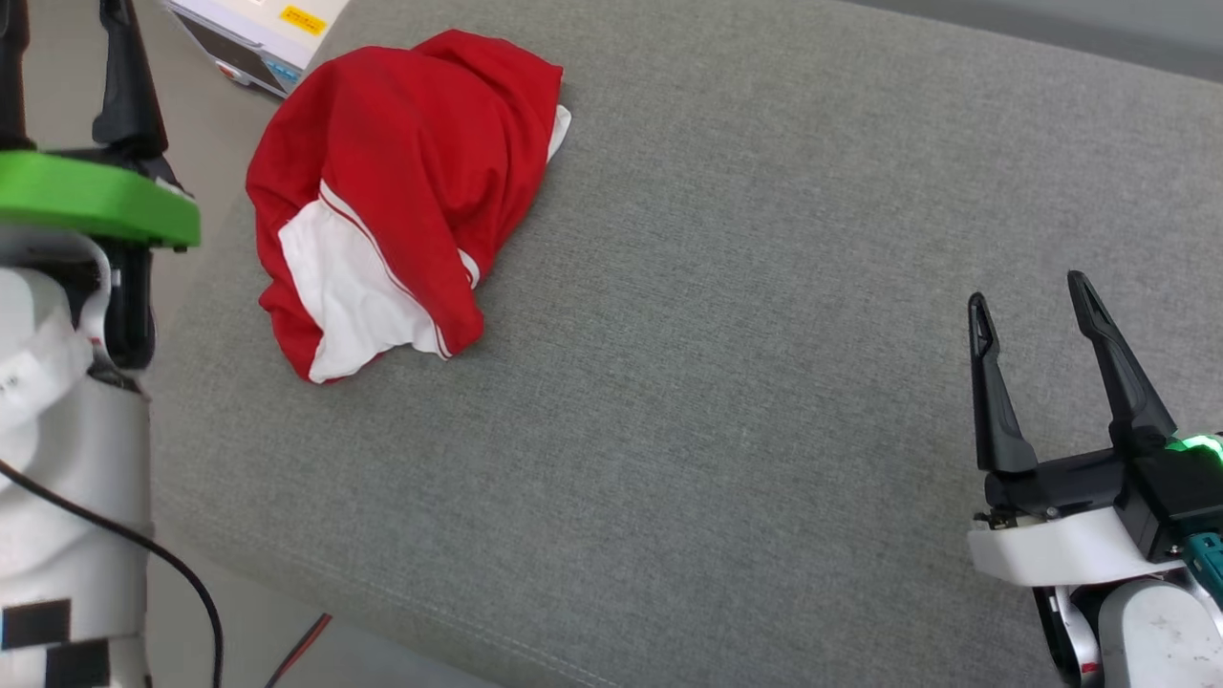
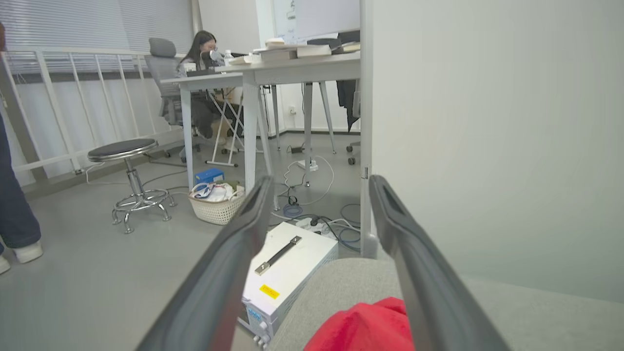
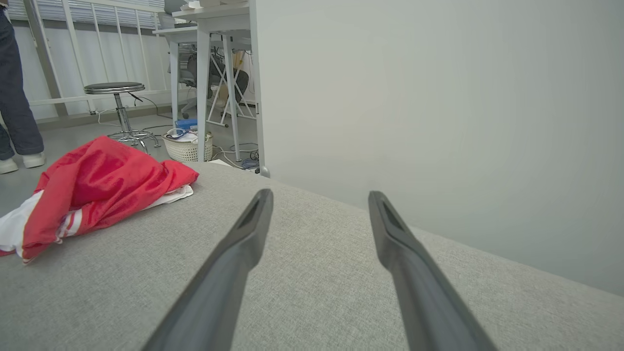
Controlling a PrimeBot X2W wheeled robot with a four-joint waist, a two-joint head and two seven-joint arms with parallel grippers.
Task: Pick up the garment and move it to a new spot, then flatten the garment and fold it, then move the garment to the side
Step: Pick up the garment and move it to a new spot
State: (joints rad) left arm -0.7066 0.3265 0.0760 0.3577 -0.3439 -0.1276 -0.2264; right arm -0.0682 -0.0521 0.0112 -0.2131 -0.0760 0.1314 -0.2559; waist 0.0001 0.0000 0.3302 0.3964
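From the head, garment (image 1: 401,191) crumpled on grey cushion (image 1: 717,382), well left of and beyond wide-spread, empty right gripper (image 1: 1027,290), lettering hidden in folds; from left wrist, just beneath empty, wide-spread left gripper (image 2: 321,180), cut off below; from right wrist, far left, edge cropped.

I see bright, even indoor light, shadows faint — head view crisp; wrist views bow at the edges, and the near fingers (image 2: 214,292) blur.

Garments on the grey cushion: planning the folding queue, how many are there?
1: a red T-shirt with white sleeves, crumpled at the far-left corner of the cushion; anything under it is hidden.
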